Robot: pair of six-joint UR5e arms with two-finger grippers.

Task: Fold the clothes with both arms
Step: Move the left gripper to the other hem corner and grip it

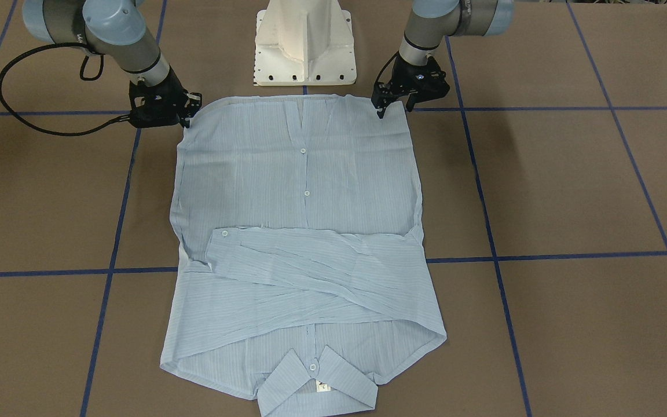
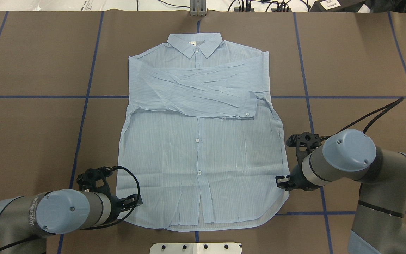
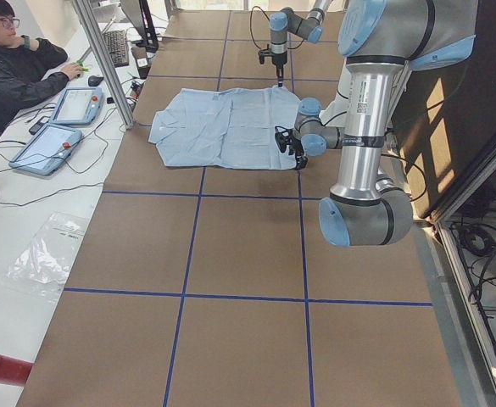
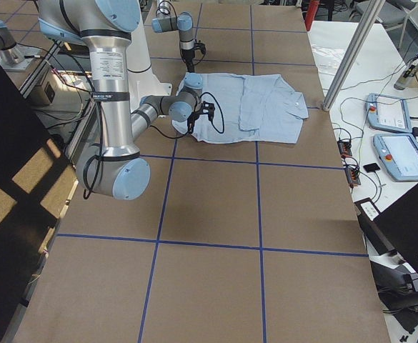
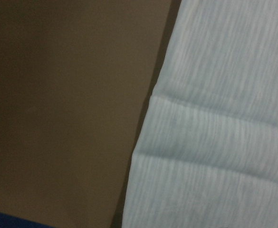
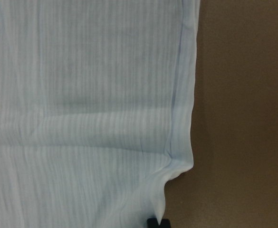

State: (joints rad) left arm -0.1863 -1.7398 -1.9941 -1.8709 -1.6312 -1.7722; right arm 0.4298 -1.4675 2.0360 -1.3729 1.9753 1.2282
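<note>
The light blue striped shirt (image 1: 299,191) lies flat, front up, its collar (image 2: 196,44) at the far side and both sleeves folded across the chest. My left gripper (image 1: 394,108) stands open at the hem corner on my left (image 2: 134,203), low over the table; its wrist view shows only the shirt's edge (image 5: 148,142), no fingers. My right gripper (image 1: 190,113) is down at the opposite hem corner (image 2: 281,181), shut on it. In the right wrist view the fabric (image 6: 81,95) puckers toward the black fingertips (image 6: 158,223).
The white pedestal base (image 1: 304,43) stands just behind the hem. Blue tape lines (image 2: 86,97) grid the brown table. A person (image 3: 10,72) sits at a side bench with tablets (image 3: 48,148).
</note>
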